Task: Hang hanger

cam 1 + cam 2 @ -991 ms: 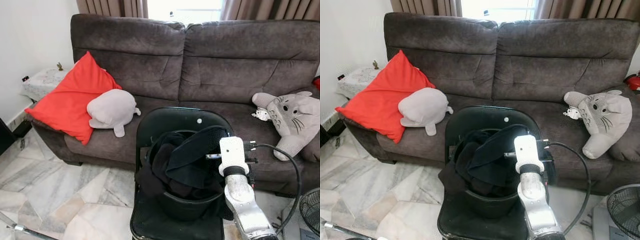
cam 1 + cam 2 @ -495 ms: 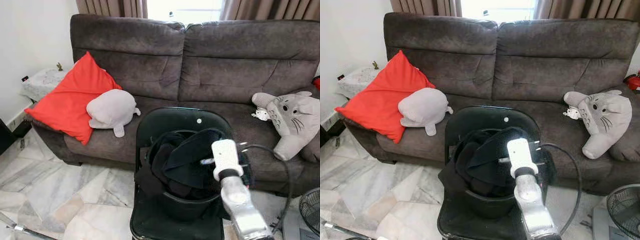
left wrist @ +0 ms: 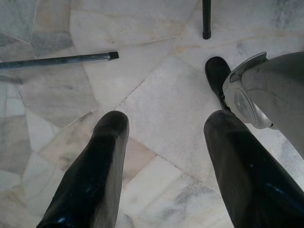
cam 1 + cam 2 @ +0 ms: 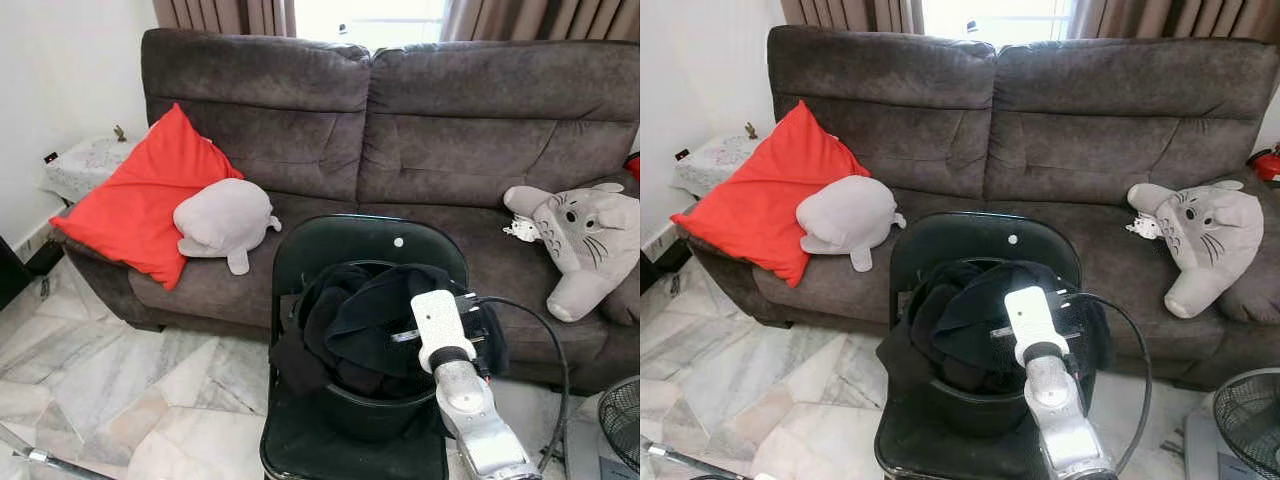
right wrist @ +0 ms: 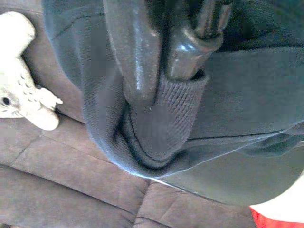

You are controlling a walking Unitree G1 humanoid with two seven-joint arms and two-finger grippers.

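Note:
A black basket [image 4: 375,415] heaped with dark clothes [image 4: 355,320] stands on a black chair [image 4: 345,245] in front of me. My right arm [image 4: 440,330] reaches over the basket's right side, its white wrist box against the heap. In the right wrist view the right gripper [image 5: 161,80] is shut on the ribbed cuff of a dark garment [image 5: 180,114], which folds and hangs around the fingers [image 5: 133,57]. My left gripper [image 3: 166,121] hangs idle over the marble floor, open and holding nothing.
A brown sofa [image 4: 400,130] stands behind the chair, holding a red cushion [image 4: 145,195], a grey plush [image 4: 225,220] and a cat-like plush [image 4: 585,235]. A fan [image 4: 1245,415] stands low on the right. A metal rod [image 3: 57,61] lies on the floor.
My right arm has moved left and down toward the basket. The dark garment it grips has sunk from its raised fold back onto the heap.

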